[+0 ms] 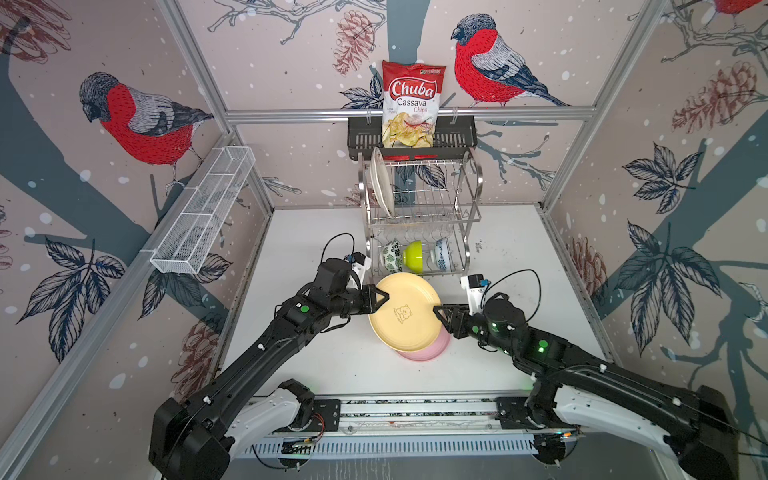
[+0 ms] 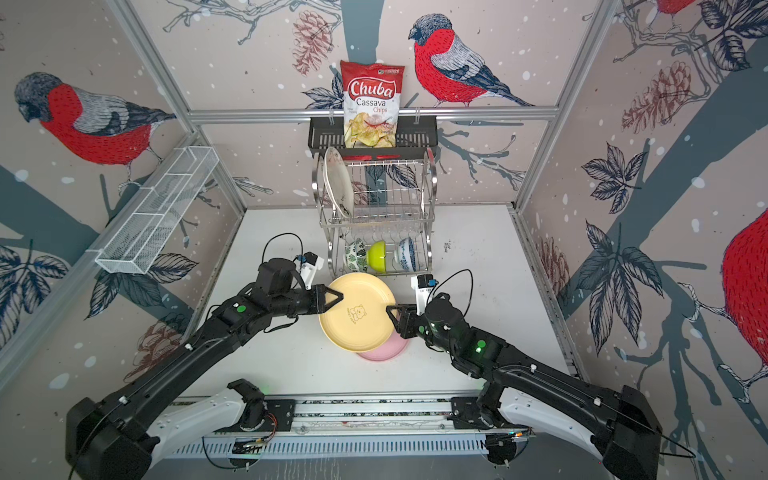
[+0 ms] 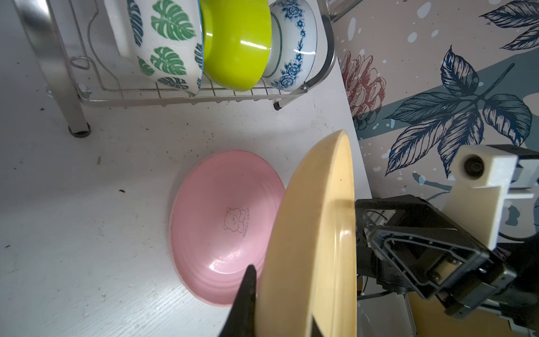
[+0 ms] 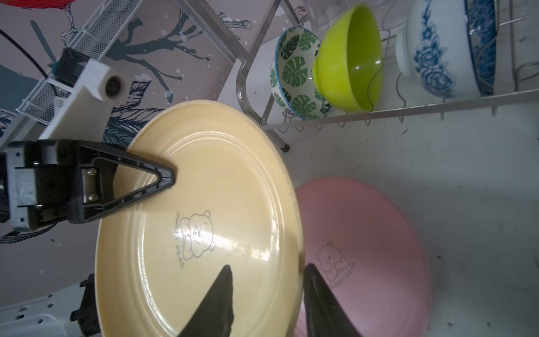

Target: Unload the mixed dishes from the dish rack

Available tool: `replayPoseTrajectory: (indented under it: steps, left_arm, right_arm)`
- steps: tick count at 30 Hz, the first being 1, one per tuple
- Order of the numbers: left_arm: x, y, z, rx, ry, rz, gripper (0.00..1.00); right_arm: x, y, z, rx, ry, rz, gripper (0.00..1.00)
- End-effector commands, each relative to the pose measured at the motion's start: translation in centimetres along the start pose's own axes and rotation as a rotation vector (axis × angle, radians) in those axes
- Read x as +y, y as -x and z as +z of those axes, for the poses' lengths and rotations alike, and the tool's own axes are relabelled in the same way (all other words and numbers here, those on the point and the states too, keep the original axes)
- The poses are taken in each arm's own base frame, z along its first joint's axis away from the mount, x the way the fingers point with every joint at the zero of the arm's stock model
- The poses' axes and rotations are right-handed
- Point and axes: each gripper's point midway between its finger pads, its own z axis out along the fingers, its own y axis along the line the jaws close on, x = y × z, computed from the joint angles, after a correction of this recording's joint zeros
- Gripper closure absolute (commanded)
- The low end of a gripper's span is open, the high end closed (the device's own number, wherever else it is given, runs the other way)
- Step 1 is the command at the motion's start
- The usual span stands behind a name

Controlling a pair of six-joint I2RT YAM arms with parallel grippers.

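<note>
Yellow plate (image 1: pixel 405 316), tilted above the pink plate (image 1: pixel 428 354) on the desk (image 1: pixel 519 270): your left jaws clench one rim, while your right jaws, parted, straddle the opposite rim.

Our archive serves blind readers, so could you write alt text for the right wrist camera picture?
A tilted pale yellow plate fills the view, the left gripper clamped on one rim and the right gripper with fingers straddling the opposite rim. Below it a pink plate lies on the table, and three bowls stand in the dish rack.
</note>
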Motion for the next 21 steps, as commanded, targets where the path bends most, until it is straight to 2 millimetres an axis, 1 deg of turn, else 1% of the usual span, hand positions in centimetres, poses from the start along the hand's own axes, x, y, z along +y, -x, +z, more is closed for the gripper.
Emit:
replayPoseTrajectory:
  steps: [1,5,7,8,11,12,16,17,19,21]
  left_arm:
    - [-1.4,1.2,-0.2,-0.043,-0.054,0.027,1.0]
    - [-1.3,1.1,-0.2,-0.045,-0.06,0.02,1.0]
    - [-1.2,1.0,0.0,-0.045,-0.06,0.017,1.0]
    - [-1.1,0.9,0.1,-0.042,-0.064,0.015,1.0]
    - [-0.8,0.6,0.4,-0.032,-0.058,0.013,1.0]
    - [-0.7,0.6,0.5,-0.03,-0.056,0.015,0.94]
    - [-0.3,0.6,0.3,-0.045,-0.032,0.019,0.52]
    - [-0.1,0.7,0.2,-0.052,-0.022,0.023,0.44]
    - [0.1,0.9,-0.2,-0.067,0.0,0.028,0.35]
    - [0.4,0.9,-0.4,-0.077,0.022,0.034,0.3]
  right_arm:
    - [0.9,-0.2,0.7,0.034,0.028,0.013,0.7]
    - [0.7,-0.3,1.4,0.047,0.011,0.02,0.91]
    - [0.4,-0.3,1.6,0.046,-0.007,0.031,0.98]
    - [0.3,-0.4,1.7,0.049,-0.008,0.032,1.0]
    - [0.0,-0.5,1.9,0.055,-0.021,0.04,1.0]
    - [-0.2,-0.5,1.9,0.057,-0.029,0.043,1.0]
    - [-1.1,-0.9,1.9,0.069,-0.061,0.051,1.0]
    - [-1.4,-1.1,1.9,0.075,-0.07,0.052,1.0]
    - [-2.0,-1.5,1.9,0.084,-0.091,0.056,1.0]
    - [-2.6,-1.9,1.8,0.098,-0.113,0.06,1.0]
